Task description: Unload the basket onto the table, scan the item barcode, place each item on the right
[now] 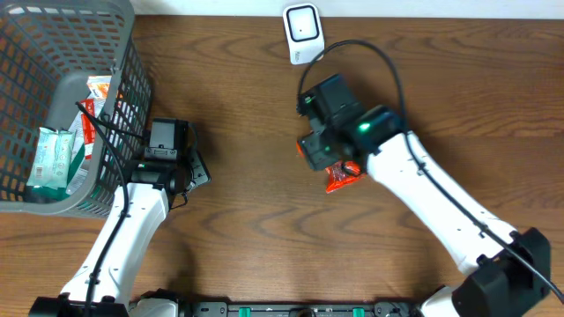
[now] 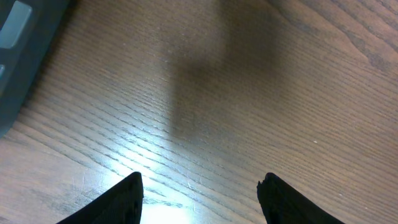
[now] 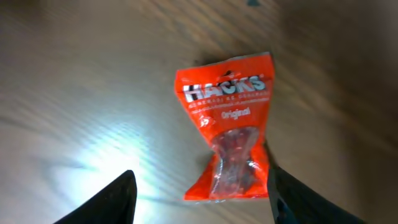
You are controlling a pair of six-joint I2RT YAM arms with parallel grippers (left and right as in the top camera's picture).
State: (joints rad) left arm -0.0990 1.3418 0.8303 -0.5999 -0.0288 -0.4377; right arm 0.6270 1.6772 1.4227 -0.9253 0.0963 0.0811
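Note:
A red Hacks candy packet lies flat on the wooden table, label side up, and no barcode shows on it. My right gripper hangs open above it. The packet lies between the fingers, nearer the right one, and is not gripped. From overhead the packet peeks out under the right gripper. A white barcode scanner stands at the table's far edge, centre. My left gripper is open over bare wood, beside the basket in the overhead view.
A grey mesh basket at the far left holds several packets, one green and white. Its grey wall shows at the left edge of the left wrist view. A black cable loops above the right arm.

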